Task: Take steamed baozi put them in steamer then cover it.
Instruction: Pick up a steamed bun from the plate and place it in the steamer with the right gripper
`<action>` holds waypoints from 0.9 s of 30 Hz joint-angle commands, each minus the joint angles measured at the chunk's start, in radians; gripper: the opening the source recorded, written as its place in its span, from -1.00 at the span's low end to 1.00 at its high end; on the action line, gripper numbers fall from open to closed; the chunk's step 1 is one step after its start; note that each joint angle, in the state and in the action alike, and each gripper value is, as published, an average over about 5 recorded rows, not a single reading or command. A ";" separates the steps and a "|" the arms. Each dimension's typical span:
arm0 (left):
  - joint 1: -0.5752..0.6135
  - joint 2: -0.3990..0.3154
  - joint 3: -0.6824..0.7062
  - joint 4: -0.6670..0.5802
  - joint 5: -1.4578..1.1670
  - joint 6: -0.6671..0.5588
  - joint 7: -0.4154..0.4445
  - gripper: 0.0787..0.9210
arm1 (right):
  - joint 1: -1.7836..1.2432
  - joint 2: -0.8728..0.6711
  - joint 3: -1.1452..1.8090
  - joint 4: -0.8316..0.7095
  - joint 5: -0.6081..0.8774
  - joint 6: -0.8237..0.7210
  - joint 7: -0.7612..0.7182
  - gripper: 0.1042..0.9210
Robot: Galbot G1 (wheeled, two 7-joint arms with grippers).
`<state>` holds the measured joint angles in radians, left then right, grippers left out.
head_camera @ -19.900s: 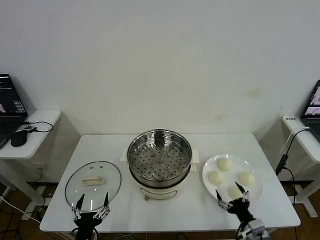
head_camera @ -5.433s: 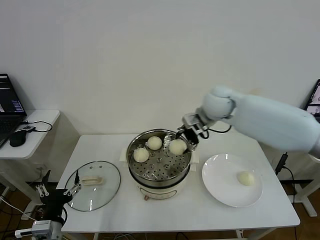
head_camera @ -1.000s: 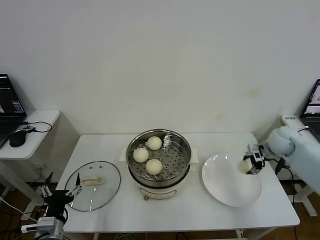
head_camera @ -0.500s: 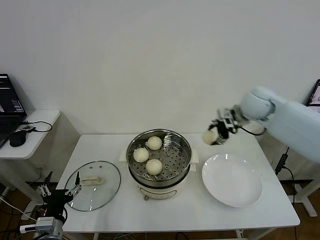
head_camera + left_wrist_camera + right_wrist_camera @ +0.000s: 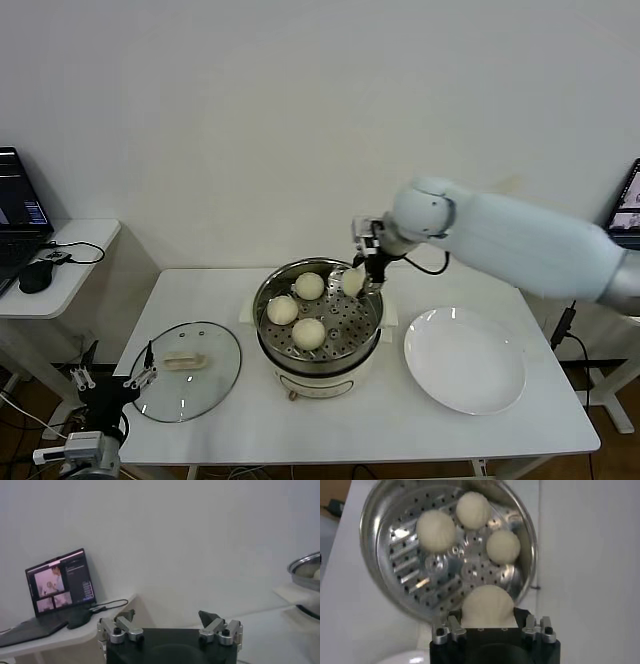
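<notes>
The steamer (image 5: pixel 318 350) stands mid-table, its perforated tray holding three baozi (image 5: pixel 308 286) (image 5: pixel 282 310) (image 5: pixel 308 333). My right gripper (image 5: pixel 358 275) is shut on the fourth baozi (image 5: pixel 352 281) and holds it just above the pot's far right rim. In the right wrist view this baozi (image 5: pixel 487 606) sits between the fingers over the steamer (image 5: pixel 395 565) with the three others below. The glass cover (image 5: pixel 186 370) lies flat on the table to the left. My left gripper (image 5: pixel 110 378) is open and empty, raised near the table's front left corner.
An empty white plate (image 5: pixel 464 360) lies right of the steamer. Side tables with laptops stand far left (image 5: pixel 55 262) and far right. The left wrist view shows a laptop (image 5: pixel 59 582) and the pot's edge (image 5: pixel 305 570).
My right gripper lifted the last baozi off the plate and carried it left, from beside the pot to above its far right rim. The left arm moved up and to the left.
</notes>
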<state>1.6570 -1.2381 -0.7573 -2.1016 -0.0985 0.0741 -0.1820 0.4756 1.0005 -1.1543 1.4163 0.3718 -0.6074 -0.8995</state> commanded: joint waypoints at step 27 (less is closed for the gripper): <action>-0.003 -0.005 -0.007 0.020 -0.013 -0.005 -0.001 0.77 | 0.001 -0.005 0.033 0.011 0.002 -0.038 0.036 0.75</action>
<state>1.6533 -1.2449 -0.7639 -2.0817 -0.1077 0.0681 -0.1828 0.4198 1.0687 -1.1531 1.3711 0.3598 -0.6753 -0.8588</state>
